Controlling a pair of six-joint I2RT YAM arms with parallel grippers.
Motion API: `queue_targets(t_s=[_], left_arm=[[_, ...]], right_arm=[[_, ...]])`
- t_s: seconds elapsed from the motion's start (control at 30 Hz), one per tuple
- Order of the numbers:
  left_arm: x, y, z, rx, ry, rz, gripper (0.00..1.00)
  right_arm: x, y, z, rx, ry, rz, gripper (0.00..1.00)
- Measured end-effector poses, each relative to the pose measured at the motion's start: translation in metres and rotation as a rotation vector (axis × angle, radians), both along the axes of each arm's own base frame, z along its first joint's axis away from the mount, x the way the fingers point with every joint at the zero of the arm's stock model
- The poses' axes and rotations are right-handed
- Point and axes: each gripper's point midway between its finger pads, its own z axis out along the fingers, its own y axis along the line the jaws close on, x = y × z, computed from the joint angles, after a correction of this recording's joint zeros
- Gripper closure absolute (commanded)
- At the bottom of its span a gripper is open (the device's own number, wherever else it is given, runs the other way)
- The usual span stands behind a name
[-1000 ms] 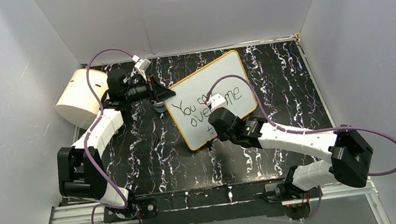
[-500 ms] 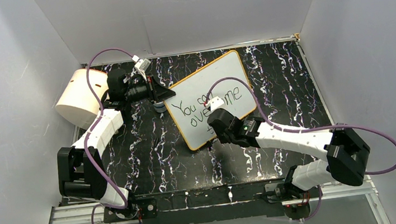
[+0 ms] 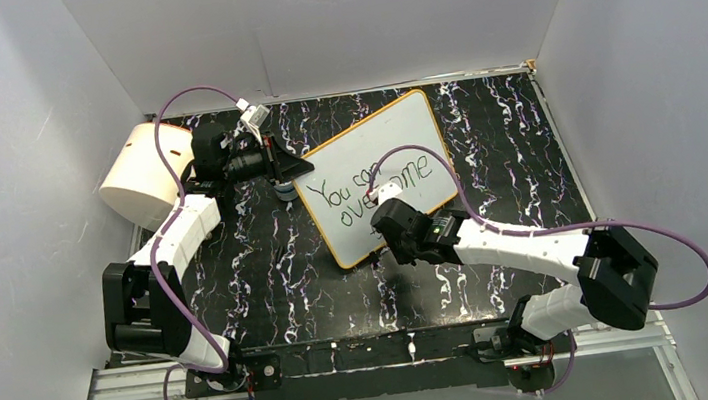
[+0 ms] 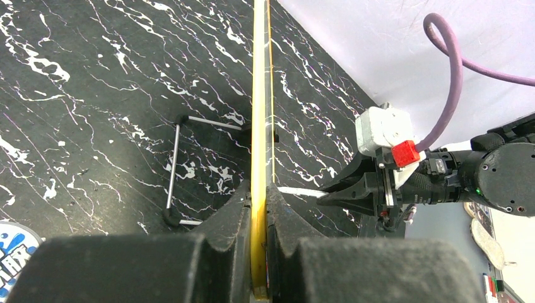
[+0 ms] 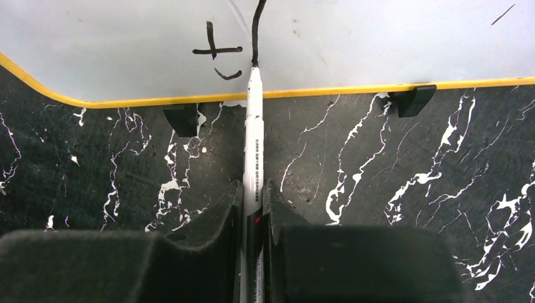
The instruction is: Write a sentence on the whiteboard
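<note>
The whiteboard (image 3: pixel 392 130), white with a yellow rim, stands tilted at the table's middle. Black lettering, the sentence (image 3: pixel 354 192), reads "You can overcome", and in the right wrist view a "t" (image 5: pixel 216 52) and a fresh stroke sit under it. My left gripper (image 3: pixel 298 171) is shut on the whiteboard's left edge (image 4: pixel 258 126), the rim pinched between the pads (image 4: pixel 258 189). My right gripper (image 3: pixel 383 225) is shut on a white marker (image 5: pixel 253 145). Its black tip touches the whiteboard (image 5: pixel 378 38) just above the bottom rim. The right gripper's fingertips (image 5: pixel 252 189) hover over the table in front of the whiteboard.
A big cream cylinder (image 3: pixel 141 174) lies at the far left behind the left arm. Two black clip feet (image 5: pixel 183 118) (image 5: pixel 413 100) hold the whiteboard's bottom rim. A wire stand (image 4: pixel 173 170) lies behind the whiteboard. White walls close the table on three sides.
The right arm has shifted a little toward the near edge with the marker, uncovering more of the word "can". The left arm and the whiteboard have stayed still.
</note>
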Motion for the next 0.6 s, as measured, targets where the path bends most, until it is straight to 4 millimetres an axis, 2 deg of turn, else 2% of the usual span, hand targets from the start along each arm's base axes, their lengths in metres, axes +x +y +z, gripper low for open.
queue_targets(t_s=[0.2,0.6], left_arm=[[-0.0001,0.0,0.0,0.0,0.0,-0.001,1.0],[-0.0001,0.0,0.0,0.0,0.0,-0.001,1.0]], right_arm=[[-0.0065,-0.0038,-0.0075,-0.011,0.031,0.002,1.0],[-0.0071,-0.0045,-0.008,-0.012,0.035,-0.002,1.0]])
